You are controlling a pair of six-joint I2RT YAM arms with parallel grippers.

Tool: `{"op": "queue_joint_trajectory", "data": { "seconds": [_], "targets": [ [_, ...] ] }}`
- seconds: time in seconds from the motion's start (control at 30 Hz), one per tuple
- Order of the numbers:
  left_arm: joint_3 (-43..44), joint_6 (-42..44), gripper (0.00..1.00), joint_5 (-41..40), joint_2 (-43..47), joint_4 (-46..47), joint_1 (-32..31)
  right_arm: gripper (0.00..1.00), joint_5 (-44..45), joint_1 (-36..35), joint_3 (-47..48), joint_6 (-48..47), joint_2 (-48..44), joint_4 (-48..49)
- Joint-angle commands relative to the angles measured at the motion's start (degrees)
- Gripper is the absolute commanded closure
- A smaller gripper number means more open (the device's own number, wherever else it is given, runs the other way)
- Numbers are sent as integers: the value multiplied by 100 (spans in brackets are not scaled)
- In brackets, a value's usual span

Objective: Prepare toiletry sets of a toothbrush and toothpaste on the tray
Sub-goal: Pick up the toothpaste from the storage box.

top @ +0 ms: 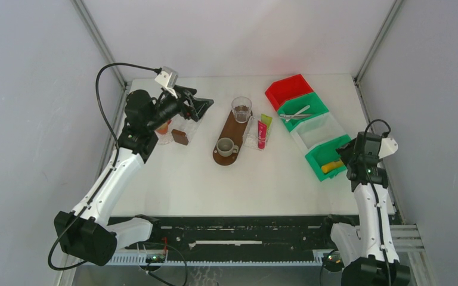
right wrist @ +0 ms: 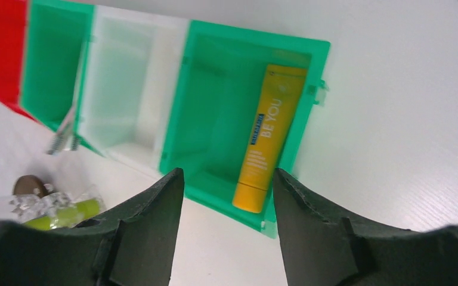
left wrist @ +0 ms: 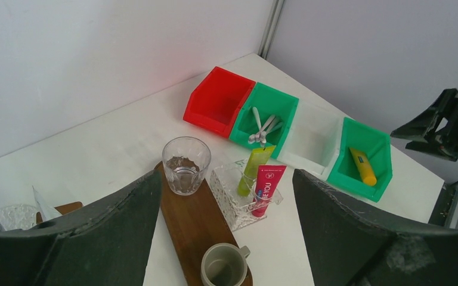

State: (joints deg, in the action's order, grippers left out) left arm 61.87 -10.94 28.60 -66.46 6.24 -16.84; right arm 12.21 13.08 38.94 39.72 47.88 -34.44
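Right now the right gripper (right wrist: 226, 176) hangs over the end green bin (right wrist: 214, 77), its fingers spread apart with nothing between them. An orange tube (right wrist: 268, 134) of toothpaste lies flat on that bin's floor along one wall, below the fingers and apart from them.

Next in the row come a white bin (left wrist: 310, 140), the other green bin (left wrist: 277, 101) with white toothbrushes (left wrist: 262, 126) lying in it, and a red bin (left wrist: 217, 98).

A pink tube (left wrist: 267, 189) and a lime green tube (left wrist: 251, 170) lean side by side in a clear holder (left wrist: 229, 190), which stands on the table (top: 173, 185) just beside the wooden tray (left wrist: 188, 220). On the tray sit a glass (left wrist: 185, 164) at the far end and a mug (left wrist: 223, 268) at the near end.

The left gripper (left wrist: 226, 179) is raised at the table's far left, fingers wide apart and empty.
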Motion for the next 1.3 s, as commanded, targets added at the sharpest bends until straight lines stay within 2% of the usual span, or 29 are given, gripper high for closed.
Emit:
{"op": "queue_joint_trajectory", "data": {
  "seconds": [0.0,0.37,0.6,0.73,0.9,1.27],
  "targets": [
    [167,104,16,80,34,138,53,37,271,-298,478,108,-66,-186],
    [133,182,15,0,102,91,53,39,307,-792,764,1218,1304,-392],
    [133,200,15,-21,88,71,75,44,474,-844,910,1255,1890,-414],
    [133,219,15,-38,98,53,75,43,488,-841,1175,1301,2219,-655],
    [142,256,15,-80,107,3,76,43,383,-919,1465,1488,2496,-967],
    [140,295,15,-110,122,-45,100,42,465,-1132,1493,1832,2726,-1347]
  ]
}}
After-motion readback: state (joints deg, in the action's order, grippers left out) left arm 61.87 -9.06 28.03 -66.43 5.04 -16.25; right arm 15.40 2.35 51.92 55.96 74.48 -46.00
